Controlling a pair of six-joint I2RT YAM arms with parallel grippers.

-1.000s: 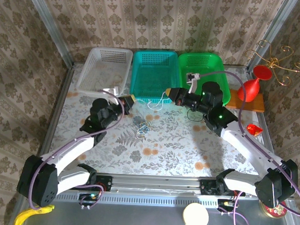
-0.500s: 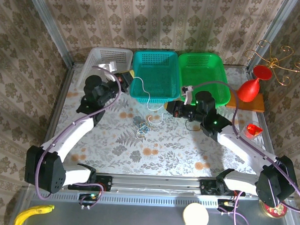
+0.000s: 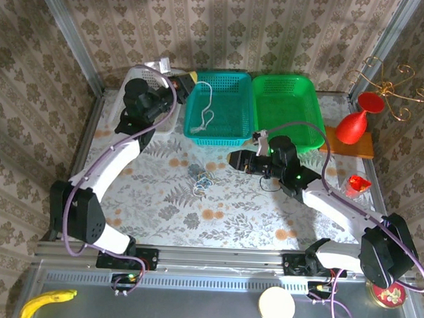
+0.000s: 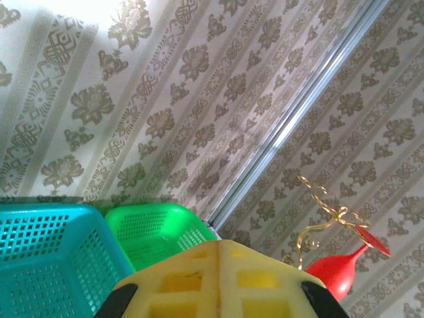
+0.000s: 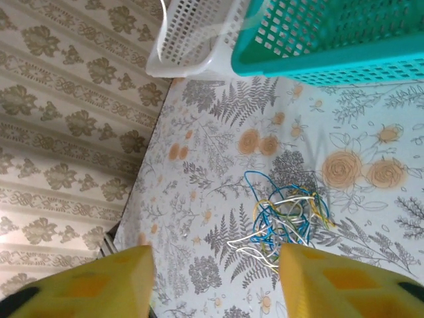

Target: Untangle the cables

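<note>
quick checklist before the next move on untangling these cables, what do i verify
1. Left gripper shut on the thin white cord: ok, the cord hangs from its tip.
2. Cord dangling over the teal plastic basket: ok.
3. Right gripper open with nothing between its fingers: ok.
4. Tangle of blue, yellow and white wires lying on the floral table, clear of both grippers: ok.
5. Tangle separated: not ok, its wires are looped together.
</note>
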